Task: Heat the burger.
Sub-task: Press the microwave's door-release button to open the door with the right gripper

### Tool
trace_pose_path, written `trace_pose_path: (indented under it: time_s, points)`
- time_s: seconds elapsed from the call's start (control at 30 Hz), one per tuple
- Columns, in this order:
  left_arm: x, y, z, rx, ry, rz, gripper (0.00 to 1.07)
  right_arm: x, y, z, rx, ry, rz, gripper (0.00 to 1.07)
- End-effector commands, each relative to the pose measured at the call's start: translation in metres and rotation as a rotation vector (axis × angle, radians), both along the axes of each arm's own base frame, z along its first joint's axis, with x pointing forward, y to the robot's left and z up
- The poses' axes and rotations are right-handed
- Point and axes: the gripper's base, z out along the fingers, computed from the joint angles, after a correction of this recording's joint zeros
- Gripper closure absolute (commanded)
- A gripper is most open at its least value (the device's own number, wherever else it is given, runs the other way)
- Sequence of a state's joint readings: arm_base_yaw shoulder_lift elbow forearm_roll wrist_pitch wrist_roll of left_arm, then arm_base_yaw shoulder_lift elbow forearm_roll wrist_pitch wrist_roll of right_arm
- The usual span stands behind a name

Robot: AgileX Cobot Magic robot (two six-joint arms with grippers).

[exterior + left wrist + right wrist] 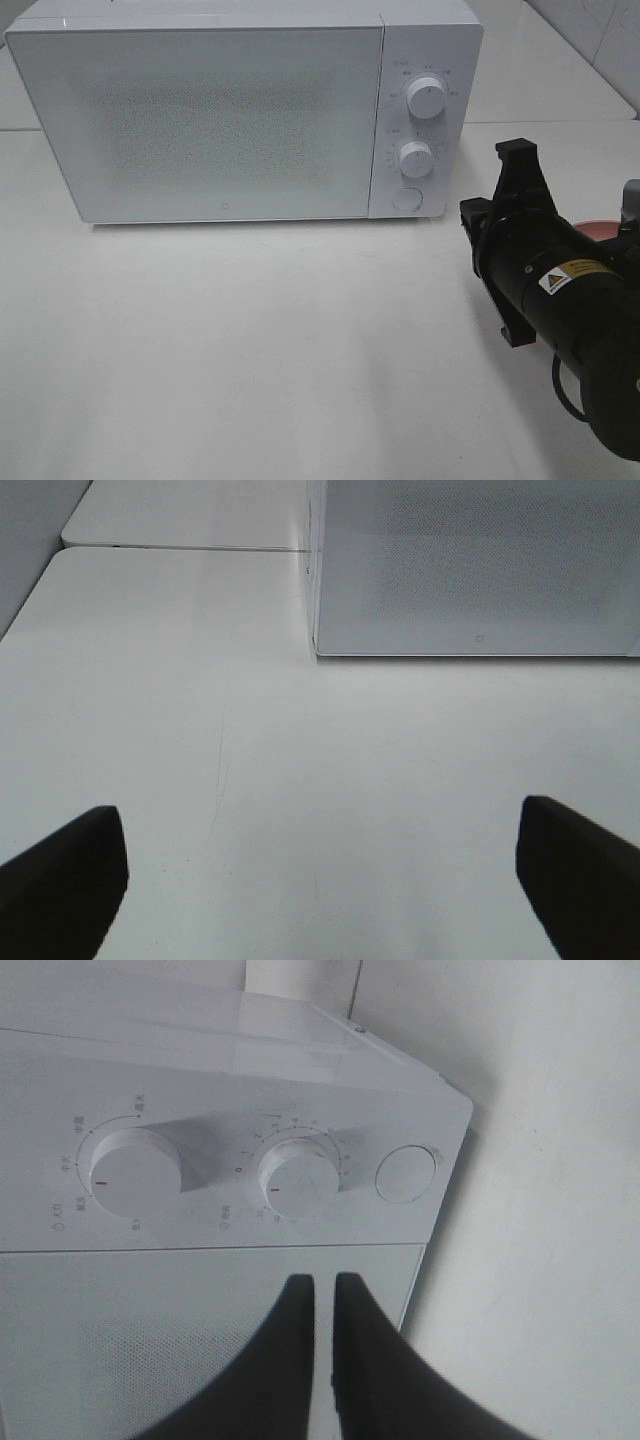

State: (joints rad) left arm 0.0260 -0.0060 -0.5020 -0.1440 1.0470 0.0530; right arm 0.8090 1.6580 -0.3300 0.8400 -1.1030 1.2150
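Step (judged): opening the microwave oven (200,120) by its round button (407,1173); the door is shut.
Right end effector (322,1290): closed on nothing, tips together, facing the microwave's control panel. It should meet the button's centre squarely, clear of the timer dial (297,1178).
Left end effector (320,880): wide open, empty, off the microwave's left front corner.
Burger: not visible. Only a pink plate rim (598,229) shows right of the microwave, behind the arm.
Materials: glossy white casing, speckled door mesh, smooth round knobs, matte white tabletop (250,340).

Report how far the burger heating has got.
Done: nothing visible; the microwave door is shut and the burger is out of view. In hand: the right gripper, shut, points toward the round button; the left gripper hangs open over the table. Left, it seems: opening, loading, setting the dials.
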Motion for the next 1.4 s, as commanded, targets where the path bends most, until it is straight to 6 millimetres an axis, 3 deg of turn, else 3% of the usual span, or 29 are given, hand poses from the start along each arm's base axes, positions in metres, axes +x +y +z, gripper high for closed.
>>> trace_pose_path:
  time_s: [0.03,0.43,0.8,1.4]
  points:
    - [-0.003,0.000,0.000,0.001,-0.032,0.004,0.09,0.001,0.004,0.001,0.036,0.012,0.017,1.07]
    - [-0.003,0.000,0.000,0.001,-0.032,0.004,0.09,0.008,0.010,0.003,0.110,0.047,-0.019,1.07]
    - [-0.003,0.000,0.000,0.001,-0.032,0.004,0.09,0.019,0.020,-0.023,0.106,0.111,-0.066,1.07]
    - [-0.003,0.000,0.000,0.001,-0.032,0.004,0.09,0.069,0.015,-0.039,0.103,0.128,-0.117,1.07]
